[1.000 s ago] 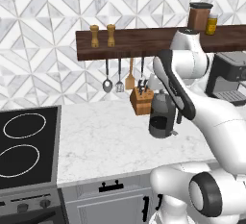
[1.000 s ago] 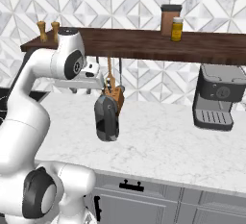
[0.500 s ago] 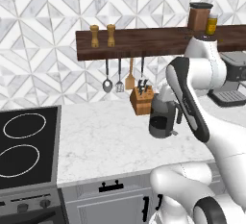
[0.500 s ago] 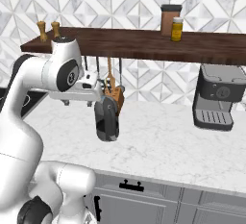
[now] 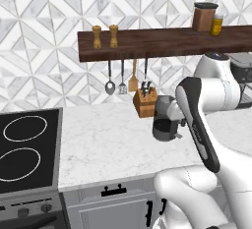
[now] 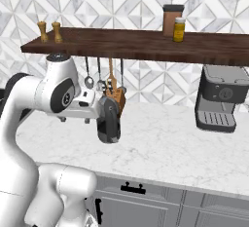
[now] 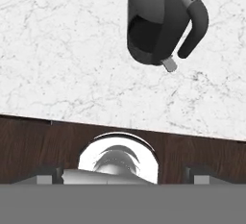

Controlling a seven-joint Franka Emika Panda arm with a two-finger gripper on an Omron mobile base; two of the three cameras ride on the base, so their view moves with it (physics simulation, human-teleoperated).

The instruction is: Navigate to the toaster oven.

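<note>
Marble counter [image 5: 103, 144] is seen running across both base views, with grey cabinet fronts [image 6: 160, 204] below it. The gripper [image 5: 166, 127] is held above the counter, pointing downward, just in front of a wooden knife block [image 5: 145, 102] that stands against the tiled wall. The fingers are open: they are seen wide apart at the bottom edge of the hand view.

A dark wooden shelf [image 6: 146, 46] is mounted on the wall at 12 o'clock from the gripper. Two wooden mills [image 5: 105, 36] are set toward its left end, and a brown canister [image 5: 204, 16] with a small yellow jar [image 5: 216, 25] just beside it is set toward its right. A ladle, spatula and further utensils [image 5: 121, 80] are hung under the shelf, beside the knife block.

A black cooktop [image 5: 24, 149] with two ring burners is noted at 9 o'clock in the left base view, adjoining the counter. A grey coffee machine [image 6: 220, 99] is noted at 3 o'clock in the right base view, standing on the counter under the shelf, well apart from the gripper.

In the hand view, marble surface, a band of dark wood and an unidentified dark rounded body at 12 o'clock are recorded.
</note>
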